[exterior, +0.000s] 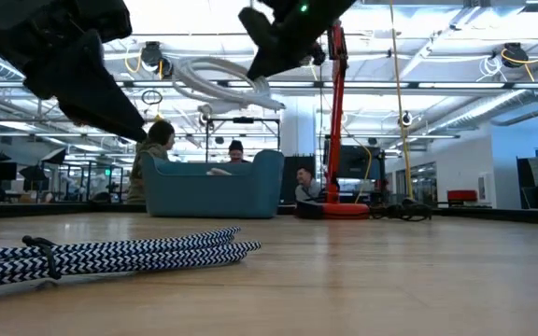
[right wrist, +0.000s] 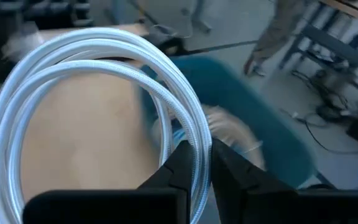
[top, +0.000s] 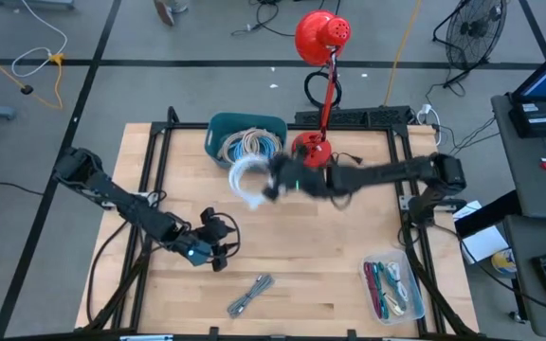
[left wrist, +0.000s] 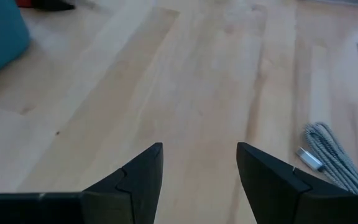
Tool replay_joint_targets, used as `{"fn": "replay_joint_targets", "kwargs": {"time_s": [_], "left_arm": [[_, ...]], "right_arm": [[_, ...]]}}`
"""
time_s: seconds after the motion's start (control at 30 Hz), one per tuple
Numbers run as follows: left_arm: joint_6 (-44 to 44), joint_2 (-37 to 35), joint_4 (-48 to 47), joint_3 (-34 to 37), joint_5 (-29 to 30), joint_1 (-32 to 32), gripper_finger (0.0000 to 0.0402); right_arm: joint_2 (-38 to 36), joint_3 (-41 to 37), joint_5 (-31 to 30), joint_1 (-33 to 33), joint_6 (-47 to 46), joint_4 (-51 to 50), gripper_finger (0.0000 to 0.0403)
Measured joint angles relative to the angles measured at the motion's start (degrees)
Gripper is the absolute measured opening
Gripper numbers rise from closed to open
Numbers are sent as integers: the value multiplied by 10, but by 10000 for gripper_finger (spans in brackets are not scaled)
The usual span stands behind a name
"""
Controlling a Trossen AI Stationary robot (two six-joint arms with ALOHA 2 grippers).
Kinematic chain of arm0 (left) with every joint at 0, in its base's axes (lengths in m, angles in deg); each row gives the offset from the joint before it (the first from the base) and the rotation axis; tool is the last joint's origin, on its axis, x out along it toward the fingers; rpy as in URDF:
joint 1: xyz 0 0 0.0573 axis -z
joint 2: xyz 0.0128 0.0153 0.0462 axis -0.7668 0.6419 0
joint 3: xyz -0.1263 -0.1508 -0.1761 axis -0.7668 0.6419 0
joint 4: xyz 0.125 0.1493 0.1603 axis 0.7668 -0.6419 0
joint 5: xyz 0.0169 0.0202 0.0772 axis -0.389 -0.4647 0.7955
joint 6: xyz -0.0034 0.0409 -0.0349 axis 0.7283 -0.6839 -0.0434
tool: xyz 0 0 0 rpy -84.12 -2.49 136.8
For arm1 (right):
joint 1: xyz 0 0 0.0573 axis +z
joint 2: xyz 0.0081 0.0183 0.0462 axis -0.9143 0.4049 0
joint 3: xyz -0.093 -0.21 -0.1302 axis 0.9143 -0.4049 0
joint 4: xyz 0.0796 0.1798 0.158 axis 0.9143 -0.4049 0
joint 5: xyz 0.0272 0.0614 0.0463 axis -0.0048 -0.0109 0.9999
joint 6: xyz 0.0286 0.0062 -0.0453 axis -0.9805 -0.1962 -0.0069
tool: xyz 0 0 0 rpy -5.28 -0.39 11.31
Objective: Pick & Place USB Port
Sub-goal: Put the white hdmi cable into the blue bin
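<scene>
We log the right gripper [top: 271, 186], raised near the table's [top: 301, 284] back edge beside the teal bin [top: 275, 125], fingers clenched on a coiled white USB cable [top: 246, 176] for carrying, while the left gripper [top: 218, 248] waits spread, empty, above bare wood.

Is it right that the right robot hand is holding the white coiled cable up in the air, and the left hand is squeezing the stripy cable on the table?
Not quite. The right gripper does hold the white coiled cable up in the air. But the left gripper is open and empty above bare wood; the left wrist view shows the stripy cable lying apart from it on the table.
</scene>
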Motion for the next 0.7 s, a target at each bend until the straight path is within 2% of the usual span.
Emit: {"fn": "replay_joint_targets", "kwargs": {"time_s": [0.23,0.47,0.7], "left_arm": [[-2,0,-6,0,-1,44,207],[6,0,-14,0,22,70,207],[33,0,-17,0,28,79,207]], "right_arm": [[18,49,165,-155,-8,73,26],[104,137,213,-219,-15,46,26],[215,286,246,-223,-20,-51,26]]}}
